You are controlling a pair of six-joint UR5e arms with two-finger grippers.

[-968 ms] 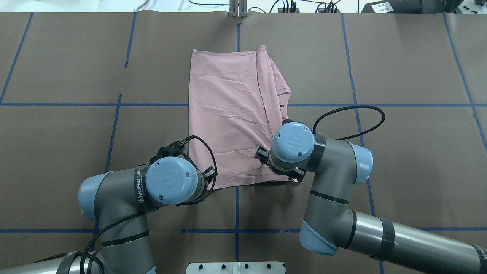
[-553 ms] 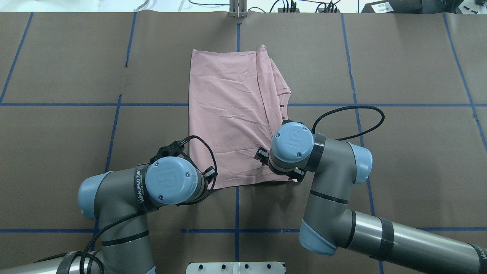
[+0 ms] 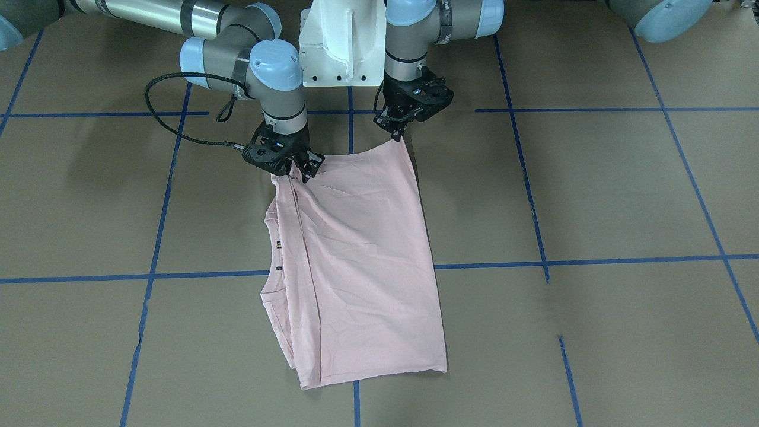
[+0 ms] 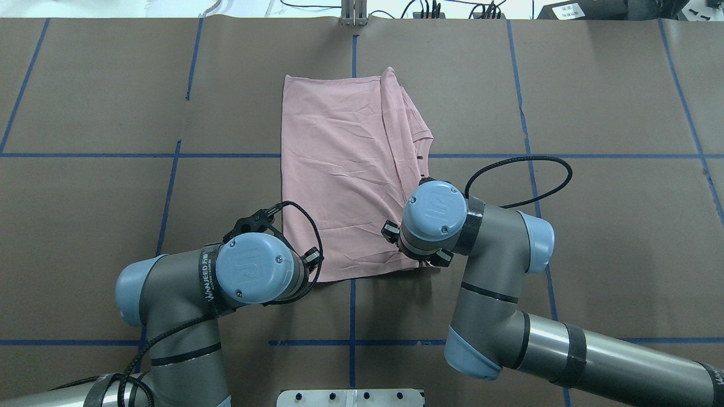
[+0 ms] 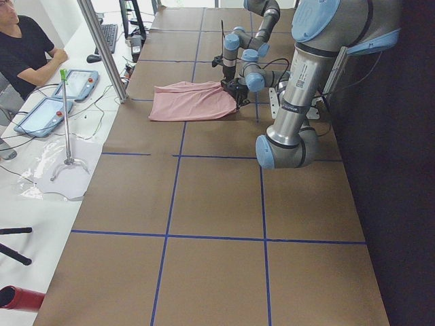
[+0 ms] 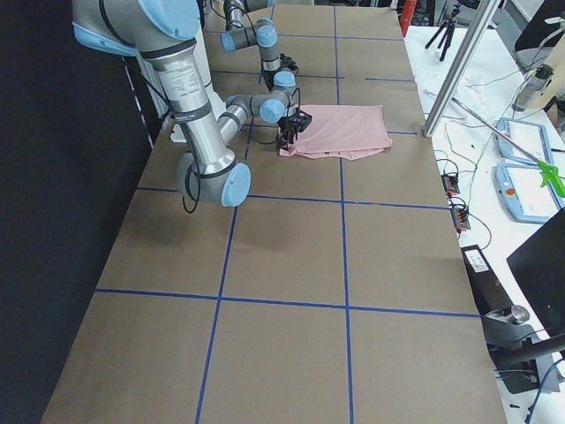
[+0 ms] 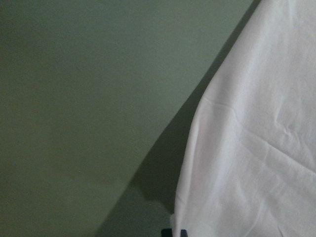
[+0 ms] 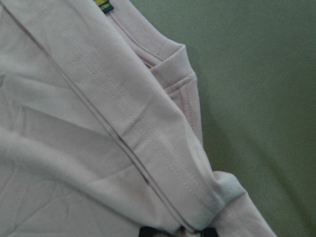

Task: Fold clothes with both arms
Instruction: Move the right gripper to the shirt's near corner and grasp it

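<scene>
T-shirt (image 3: 367, 249) folded lengthwise on table (image 3: 593, 190) | left gripper (image 3: 396, 135) closed on one robot-side corner | right gripper (image 3: 301, 172) closing on the other

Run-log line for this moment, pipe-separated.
stage: corner grasp | left gripper: shut on pink T-shirt near-robot corner | right gripper: closing on opposite hem corner | T-shirt: folded lengthwise, rest flat on table
</scene>
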